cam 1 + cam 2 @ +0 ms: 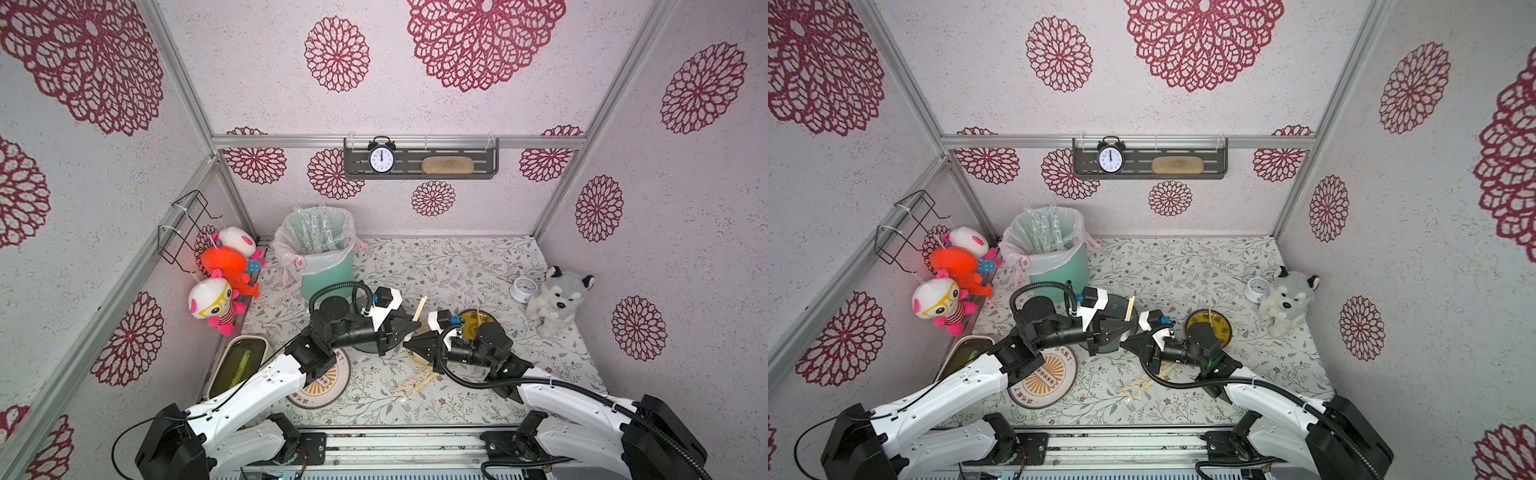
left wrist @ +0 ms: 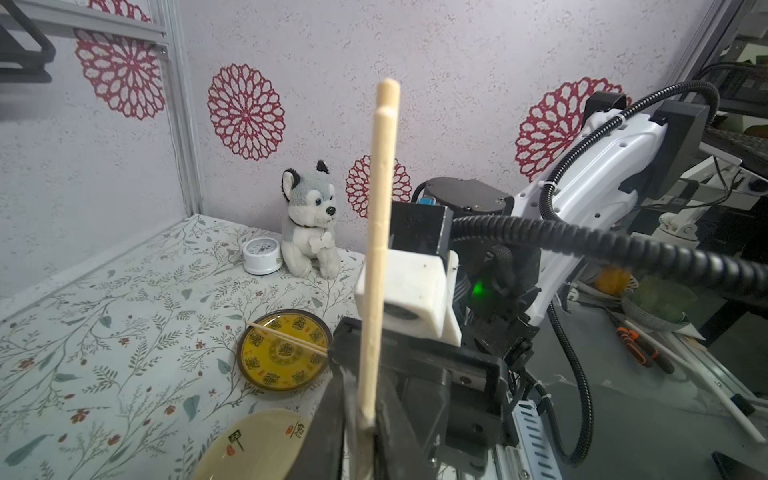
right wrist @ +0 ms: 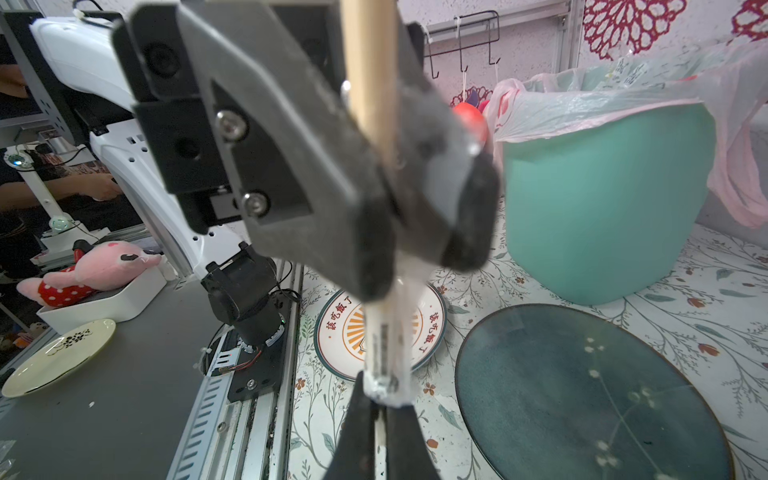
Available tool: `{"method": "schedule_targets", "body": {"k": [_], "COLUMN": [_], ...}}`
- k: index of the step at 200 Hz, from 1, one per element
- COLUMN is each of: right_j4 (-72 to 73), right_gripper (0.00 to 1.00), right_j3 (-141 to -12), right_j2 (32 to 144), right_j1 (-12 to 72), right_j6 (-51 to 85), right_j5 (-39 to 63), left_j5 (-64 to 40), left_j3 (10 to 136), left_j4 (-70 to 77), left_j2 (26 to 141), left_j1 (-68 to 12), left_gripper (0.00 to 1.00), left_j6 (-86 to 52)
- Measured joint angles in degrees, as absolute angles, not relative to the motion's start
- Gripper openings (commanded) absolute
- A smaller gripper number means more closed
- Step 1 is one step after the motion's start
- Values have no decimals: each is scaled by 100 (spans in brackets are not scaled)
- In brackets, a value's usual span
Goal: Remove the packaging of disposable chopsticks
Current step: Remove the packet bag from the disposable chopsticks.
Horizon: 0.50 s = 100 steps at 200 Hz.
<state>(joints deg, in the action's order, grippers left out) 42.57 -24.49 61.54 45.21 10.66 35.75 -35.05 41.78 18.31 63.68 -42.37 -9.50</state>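
Note:
My left gripper (image 2: 368, 428) is shut on a pair of disposable chopsticks (image 2: 380, 232), which stand up out of its jaws; both top views show the pair (image 1: 419, 307) (image 1: 1129, 307). Tip to tip with the left gripper (image 1: 415, 328), my right gripper (image 1: 409, 345) is shut on the end of the clear packaging (image 3: 384, 353). In the right wrist view the sleeve stretches from the right gripper (image 3: 382, 409) up to the left fingers (image 3: 365, 257), with the bare wood (image 3: 368, 83) beyond them. More empty sleeves (image 1: 316, 230) lie in the bin.
Loose chopsticks (image 1: 415, 382) lie on the mat near the front, and another pair rests across the yellow plate (image 2: 266, 374). A teal bin (image 1: 328, 278) stands at the back left. A dark blue plate (image 3: 582, 395), an orange-patterned plate (image 1: 320, 386) and a cream plate (image 2: 257, 449) surround the grippers. A husky plush (image 1: 557, 299) sits at the right.

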Motion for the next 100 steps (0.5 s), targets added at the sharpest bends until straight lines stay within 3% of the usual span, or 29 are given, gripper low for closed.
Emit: {"method": "schedule_targets", "body": {"k": [46, 66, 100], "right_j4": [4239, 3988, 3916], "right_gripper": [0, 0, 0], "right_j3": [-2453, -2460, -2497], "right_j2": [6145, 6143, 6187], "right_j1": [4521, 4525, 4598], "right_j6": [1061, 1066, 1068], "right_j5": [3553, 3566, 3629], "left_j5": [-3540, -3514, -3452], "left_j3": [3758, 3367, 3131], "left_j4": [1940, 2303, 2519], "left_j2": [6368, 6340, 6147], "left_j1": [-4237, -4237, -4239], "left_gripper": [12, 0, 0], "left_j6": [-1050, -1125, -1188]}}
